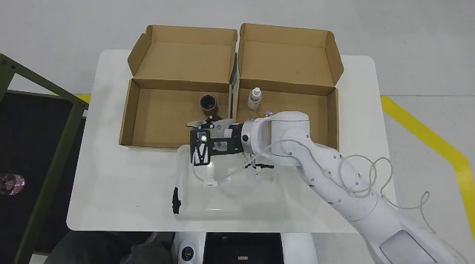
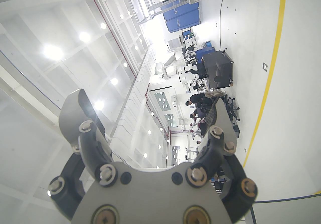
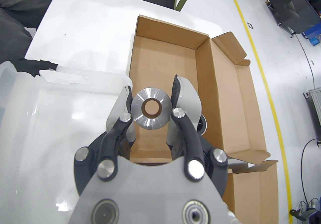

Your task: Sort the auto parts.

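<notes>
My right gripper (image 3: 152,90) is shut on a silver metal ring (image 3: 151,111) with a round centre hole. It hangs over the near wall of the left cardboard box (image 3: 163,59), beside the corner of the clear plastic bin (image 3: 82,79). In the top view the same gripper (image 1: 202,139) sits at the front edge of that box (image 1: 159,116). A dark round part (image 1: 208,103) stands inside the box, half hidden behind a finger (image 3: 202,124). My left gripper (image 2: 146,104) is open, holds nothing and points up into the room.
A second open cardboard box (image 1: 297,112) at the back right holds a small white bottle (image 1: 254,99). The clear bin (image 1: 223,201) at the table's front has black tape (image 1: 177,201) on its rim. A green-framed cart (image 1: 30,116) stands left of the table.
</notes>
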Robot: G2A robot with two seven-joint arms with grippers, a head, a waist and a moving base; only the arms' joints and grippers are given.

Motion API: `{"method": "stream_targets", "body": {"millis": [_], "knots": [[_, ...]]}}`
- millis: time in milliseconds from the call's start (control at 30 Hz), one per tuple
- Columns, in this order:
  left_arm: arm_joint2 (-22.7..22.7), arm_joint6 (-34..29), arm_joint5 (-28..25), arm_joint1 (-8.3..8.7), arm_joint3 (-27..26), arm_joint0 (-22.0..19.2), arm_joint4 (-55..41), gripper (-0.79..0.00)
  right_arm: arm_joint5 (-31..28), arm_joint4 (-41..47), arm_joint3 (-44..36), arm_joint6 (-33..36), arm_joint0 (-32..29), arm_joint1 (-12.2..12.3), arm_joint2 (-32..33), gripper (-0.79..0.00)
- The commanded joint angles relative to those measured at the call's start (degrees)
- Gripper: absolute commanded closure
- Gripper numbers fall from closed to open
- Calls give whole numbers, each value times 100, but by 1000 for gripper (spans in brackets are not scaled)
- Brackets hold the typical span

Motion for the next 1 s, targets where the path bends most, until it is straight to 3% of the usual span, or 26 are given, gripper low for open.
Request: {"method": "stream_targets", "body": {"millis": [0,967], "knots": [[0,0,0,0,0,0,0,-785,57,34,203,-73,106,-44,-66,0],[0,0,0,0,0,0,0,-785,-83,570,2545,-465,1142,-655,-820,0]]}}
